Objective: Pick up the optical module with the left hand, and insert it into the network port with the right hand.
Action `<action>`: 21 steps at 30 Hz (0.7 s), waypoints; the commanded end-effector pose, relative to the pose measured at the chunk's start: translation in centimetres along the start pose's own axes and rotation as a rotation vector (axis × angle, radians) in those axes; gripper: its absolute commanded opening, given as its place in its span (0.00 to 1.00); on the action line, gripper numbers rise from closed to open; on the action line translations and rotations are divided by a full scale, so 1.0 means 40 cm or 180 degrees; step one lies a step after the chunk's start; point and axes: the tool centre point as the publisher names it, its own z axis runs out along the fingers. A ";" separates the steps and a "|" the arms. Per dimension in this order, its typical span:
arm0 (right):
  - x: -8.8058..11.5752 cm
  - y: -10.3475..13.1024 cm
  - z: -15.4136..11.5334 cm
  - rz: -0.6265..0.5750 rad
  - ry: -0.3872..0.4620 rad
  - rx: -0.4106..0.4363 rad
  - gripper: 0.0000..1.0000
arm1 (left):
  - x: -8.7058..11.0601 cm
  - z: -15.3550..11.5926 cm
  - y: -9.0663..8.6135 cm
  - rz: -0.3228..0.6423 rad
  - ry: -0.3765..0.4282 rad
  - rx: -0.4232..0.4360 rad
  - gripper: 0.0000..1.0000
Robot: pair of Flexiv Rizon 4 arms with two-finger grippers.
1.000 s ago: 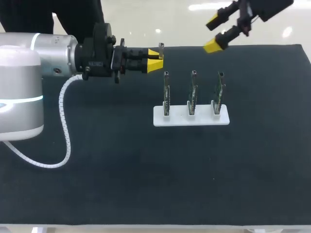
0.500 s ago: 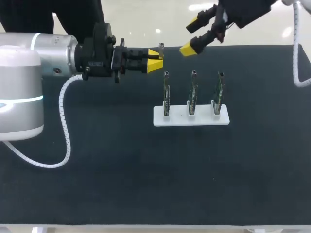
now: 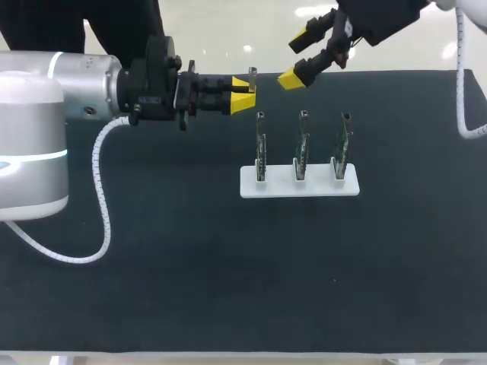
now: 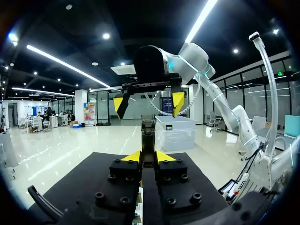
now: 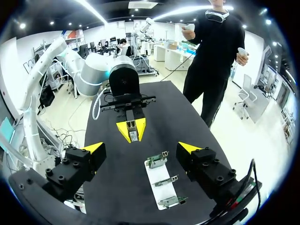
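One optical module (image 4: 148, 133), small, rigid, likely light, sits clamped in the left gripper (image 3: 243, 93) above the table (image 3: 190, 266); the right gripper (image 3: 297, 57), wide open, should probably take its protruding free end

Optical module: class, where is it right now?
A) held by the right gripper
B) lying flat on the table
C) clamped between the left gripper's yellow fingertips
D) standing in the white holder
C: the optical module sticks out from between the closed yellow tips of the left gripper, while the right gripper is open and empty.
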 end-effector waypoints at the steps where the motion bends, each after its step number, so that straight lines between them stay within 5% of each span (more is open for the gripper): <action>1: -0.005 0.001 -0.005 -0.0034 0.0002 -0.0080 1.00 | 0.001 0.000 0.000 0.0004 -0.0005 -0.0004 0.00; 21: -0.095 0.052 0.104 -0.0072 -0.0049 -0.0100 1.00 | 0.001 0.000 0.000 0.0004 -0.0005 -0.0004 0.00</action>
